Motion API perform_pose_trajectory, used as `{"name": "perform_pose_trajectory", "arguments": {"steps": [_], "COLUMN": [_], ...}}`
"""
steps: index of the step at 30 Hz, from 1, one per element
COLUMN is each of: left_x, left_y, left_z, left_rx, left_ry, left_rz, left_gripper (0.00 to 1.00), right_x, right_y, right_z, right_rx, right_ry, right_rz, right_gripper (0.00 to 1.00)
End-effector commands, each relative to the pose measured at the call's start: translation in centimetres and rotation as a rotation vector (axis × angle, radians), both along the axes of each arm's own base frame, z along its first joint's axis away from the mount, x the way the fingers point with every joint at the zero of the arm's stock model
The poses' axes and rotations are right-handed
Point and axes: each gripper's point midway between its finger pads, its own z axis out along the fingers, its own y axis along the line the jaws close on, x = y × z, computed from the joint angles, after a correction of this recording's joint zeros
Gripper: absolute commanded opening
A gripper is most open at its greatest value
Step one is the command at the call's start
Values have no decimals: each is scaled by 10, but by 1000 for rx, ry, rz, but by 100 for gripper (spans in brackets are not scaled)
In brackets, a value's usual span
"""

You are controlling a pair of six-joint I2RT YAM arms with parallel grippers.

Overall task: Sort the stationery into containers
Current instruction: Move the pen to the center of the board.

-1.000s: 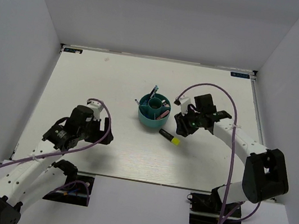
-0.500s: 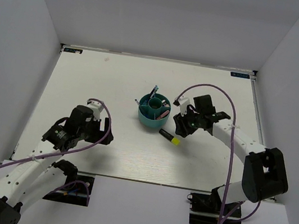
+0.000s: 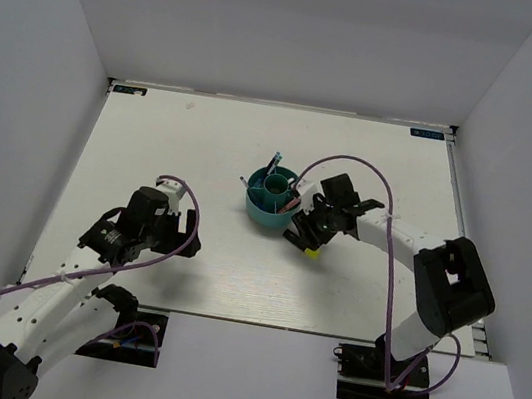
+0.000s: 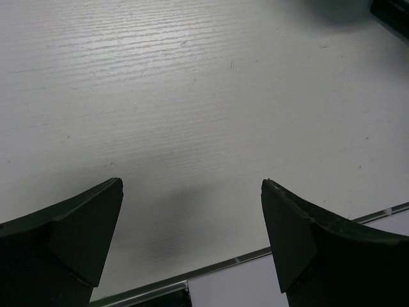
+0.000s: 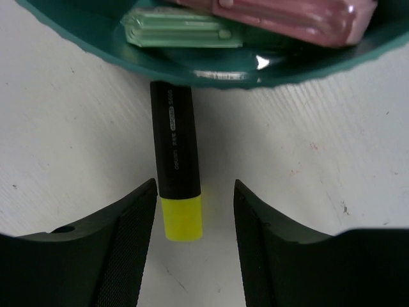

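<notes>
A round teal organizer (image 3: 271,203) stands near the middle of the white table (image 4: 192,96). It has a central cup (image 3: 275,185) with a ring of divided compartments around it. Thin blue pens (image 3: 274,164) stand up out of its far side, leaning a little. In the ring compartment nearest the right wrist camera lie a pale green marker (image 5: 182,32) and, beside it, a pink marker (image 5: 287,13). Both rest lengthwise against the outer wall.

On the table, just outside the organizer on its right near side, lies a black marker with a yellow cap (image 5: 174,160). Its body is glossy black with a small printed label, and its cap is short and bright yellow. The black end runs up to the organizer's wall, where the rim overhangs it. The capped end points away from the organizer.

The right claw (image 5: 193,192) is low over this marker with its fingers partly apart, one on each side of the capped end. The marker sits closer to the finger on the left of the wrist view, with a clear gap to the other. It is not gripped.

The left claw (image 4: 192,185) is spread wide over bare table, well away from the organizer, and holds nothing.
</notes>
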Motion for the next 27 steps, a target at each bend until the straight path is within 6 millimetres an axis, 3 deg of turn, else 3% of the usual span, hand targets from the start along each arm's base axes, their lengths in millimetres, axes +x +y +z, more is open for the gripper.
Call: {"name": "perform_pose_trajectory", "arguments": {"steps": [1,19,27], "left_x": [3,2,2], "left_y": [2,2,2], "left_z": [2,4,5], "left_rx": [7,0,-1], "left_ry": [-19,-23,-29], "left_rz": [6,2,5], "left_gripper": [100,100,100], "right_x": [16,9,-8], "right_y": [12,23,5], "right_z": [10,-20,-38], "right_rx": [17,-61,-130], "right_ry": [-105,-174,-146], "right_rz": [30,111,152], "right_gripper": [55,56,31]}}
